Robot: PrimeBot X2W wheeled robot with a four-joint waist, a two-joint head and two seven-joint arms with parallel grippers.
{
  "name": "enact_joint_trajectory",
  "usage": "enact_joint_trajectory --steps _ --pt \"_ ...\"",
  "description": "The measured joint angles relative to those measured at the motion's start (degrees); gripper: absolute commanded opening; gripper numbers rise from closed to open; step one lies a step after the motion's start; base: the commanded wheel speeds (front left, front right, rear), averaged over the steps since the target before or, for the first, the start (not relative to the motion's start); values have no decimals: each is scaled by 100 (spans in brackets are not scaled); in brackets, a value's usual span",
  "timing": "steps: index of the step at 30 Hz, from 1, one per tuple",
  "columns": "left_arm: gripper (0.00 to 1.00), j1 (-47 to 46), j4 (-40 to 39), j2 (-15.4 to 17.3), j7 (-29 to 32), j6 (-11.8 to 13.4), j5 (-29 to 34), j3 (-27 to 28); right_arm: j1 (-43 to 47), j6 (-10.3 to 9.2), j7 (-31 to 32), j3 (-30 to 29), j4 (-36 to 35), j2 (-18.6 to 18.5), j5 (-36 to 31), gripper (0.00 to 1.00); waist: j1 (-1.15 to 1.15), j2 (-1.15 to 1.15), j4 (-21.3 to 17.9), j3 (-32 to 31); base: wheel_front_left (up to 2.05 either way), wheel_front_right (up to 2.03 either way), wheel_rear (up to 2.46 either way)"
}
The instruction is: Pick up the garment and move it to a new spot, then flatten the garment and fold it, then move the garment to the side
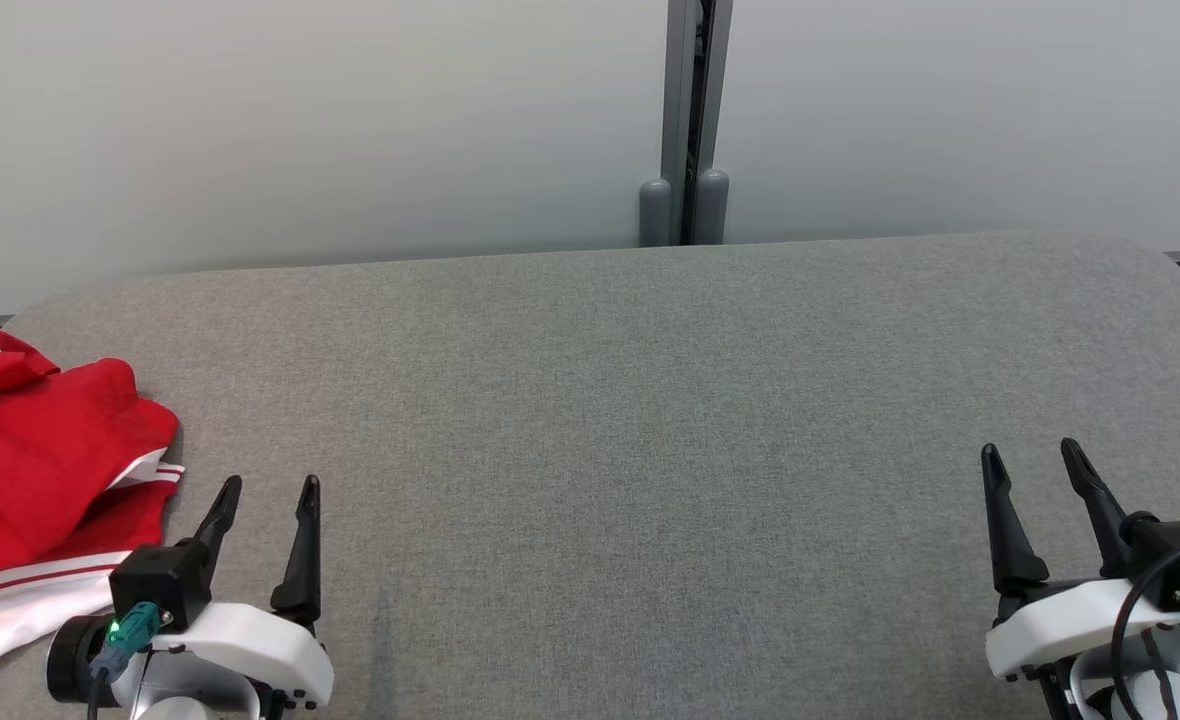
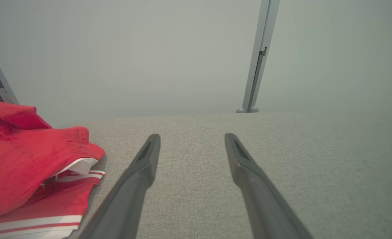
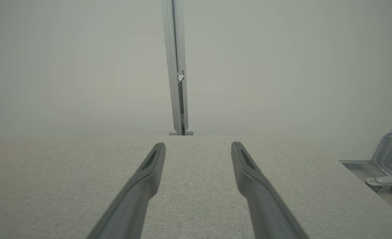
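A crumpled red garment (image 1: pixel 35 470) with white stripes and a white hem lies at the left edge of the grey fabric table (image 1: pixel 630 420). In the left wrist view the garment (image 2: pixel 23 166) sits to the left of the fingers. My left gripper (image 1: pixel 270 492) stands open near the table's front left, just right of the garment and apart from it, holding nothing; its two fingers are spread wide in its own wrist view (image 2: pixel 192 139). My right gripper (image 1: pixel 1030 458) is open at the front right over bare fabric, with spread fingers in its wrist view (image 3: pixel 198 147).
A pale wall with a grey vertical post (image 1: pixel 690 120) stands behind the table. The table's far corners are rounded. A metal frame foot (image 3: pixel 387 166) stands on the floor beyond the table's right edge.
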Motion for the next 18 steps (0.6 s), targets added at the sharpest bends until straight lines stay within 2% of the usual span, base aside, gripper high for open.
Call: enact_joint_trajectory --steps 18 --pt "100 0 64 10 -1 33 -96 -5 29 0 58 -2 5 -23 253 100 0 0 8 11 0 0 0"
